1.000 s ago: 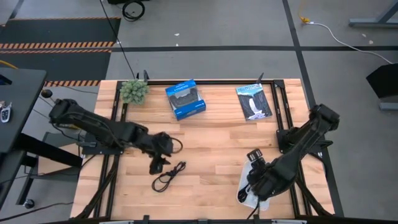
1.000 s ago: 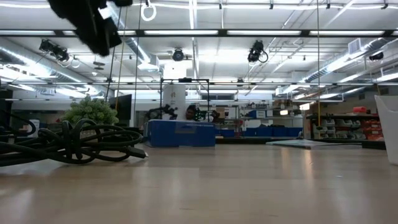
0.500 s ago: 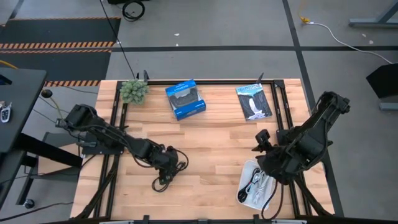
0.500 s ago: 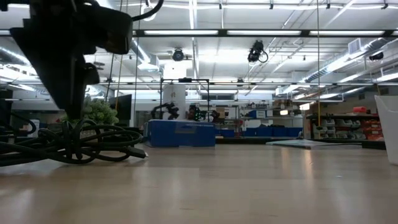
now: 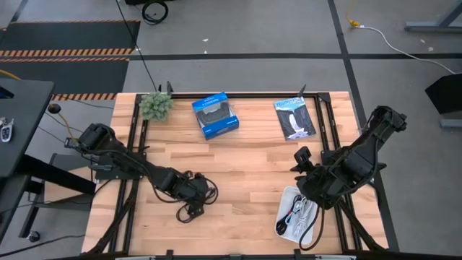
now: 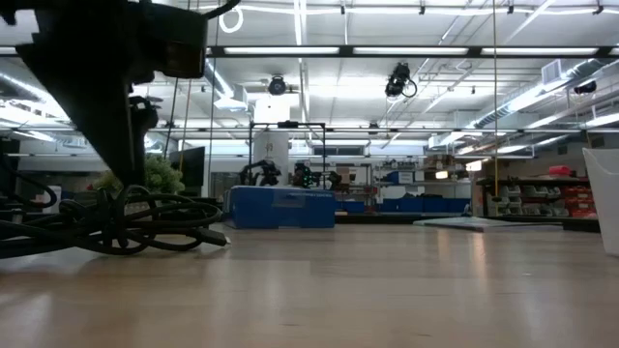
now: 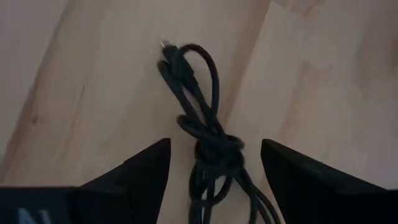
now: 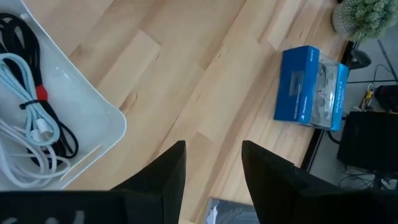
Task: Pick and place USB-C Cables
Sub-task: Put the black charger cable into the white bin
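The left gripper [image 7: 214, 163] sits low over the loose black cable [image 7: 202, 124], fingers spread on either side of its knotted middle — the pick looks about to happen, and the next move calls for closing squarely on that knot so the loops come up together. The right gripper [image 8: 213, 165], fingers apart and holding nothing, waits high over the table, beyond the white tray [image 5: 287, 195], where a white cable [image 8: 18, 134] and a black one with a red tie [image 8: 34, 93] already lie. Beyond the black cable, the wooden table [image 5: 253, 166] carries a blue box [image 5: 215, 115], a dark packet [image 5: 294, 118] and a small plant [image 5: 155, 105] along its far edge — a workshop shows behind.
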